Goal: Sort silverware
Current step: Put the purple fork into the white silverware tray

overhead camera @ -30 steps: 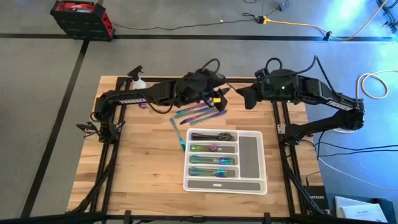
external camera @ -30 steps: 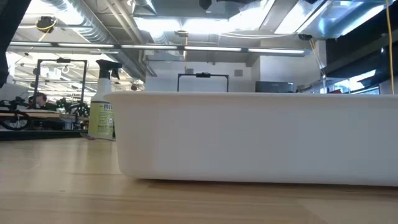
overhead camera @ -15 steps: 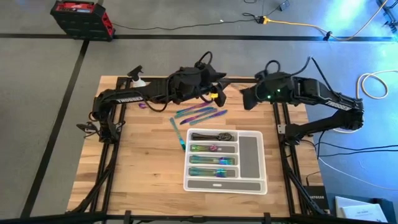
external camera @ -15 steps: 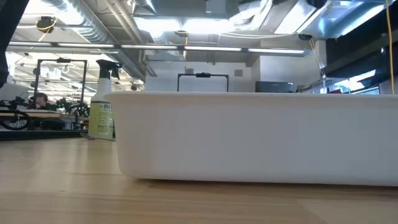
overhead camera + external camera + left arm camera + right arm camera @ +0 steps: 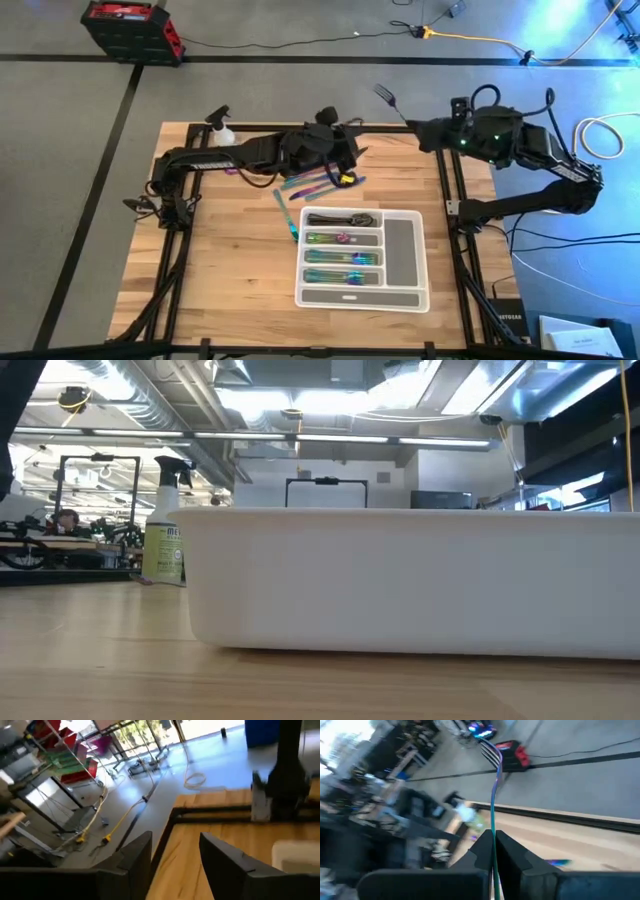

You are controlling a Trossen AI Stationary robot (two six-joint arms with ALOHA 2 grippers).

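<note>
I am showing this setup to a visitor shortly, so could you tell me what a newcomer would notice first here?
Most striking is the right hand, lifted above the table's far right corner, shut on an iridescent fork whose tines point away from it. Next comes the white compartment tray near the middle of the wooden table, with rainbow silverware already in three slots. The left hand hovers over the loose pieces just beyond the tray.

Wooden table (image 5: 230, 260), white compartment tray (image 5: 403, 250), loose silverware (image 5: 320, 182), spray bottle (image 5: 222, 130)
</note>
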